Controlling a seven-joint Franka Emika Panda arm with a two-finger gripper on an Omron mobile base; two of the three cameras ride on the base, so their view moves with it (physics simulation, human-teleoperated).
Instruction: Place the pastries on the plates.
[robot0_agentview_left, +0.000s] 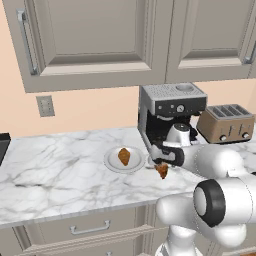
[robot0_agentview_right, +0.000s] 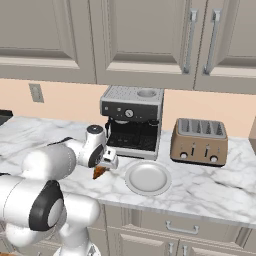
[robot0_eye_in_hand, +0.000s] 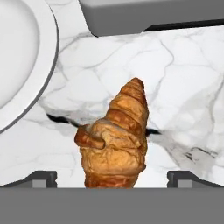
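Counter: marble (robot0_agentview_left: 60, 165), espresso machine (robot0_agentview_right: 132, 120) at the back.
Gripper (robot0_agentview_left: 161, 167): mine, open at second croissant (robot0_eye_in_hand: 114, 140), just left of the empty plate (robot0_agentview_right: 148, 177).
Handling: light, flaky; I'd pinch its thick middle gently.

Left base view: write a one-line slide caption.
One pastry rests on a plate; the open gripper is at the second pastry in front of the coffee machine.

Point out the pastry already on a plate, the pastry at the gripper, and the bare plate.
plated pastry (robot0_agentview_left: 124, 156), left base view, its middle.
pastry at the gripper (robot0_eye_in_hand: 116, 140), hand view, its body.
bare plate (robot0_agentview_right: 148, 178), right base view, its flat centre.
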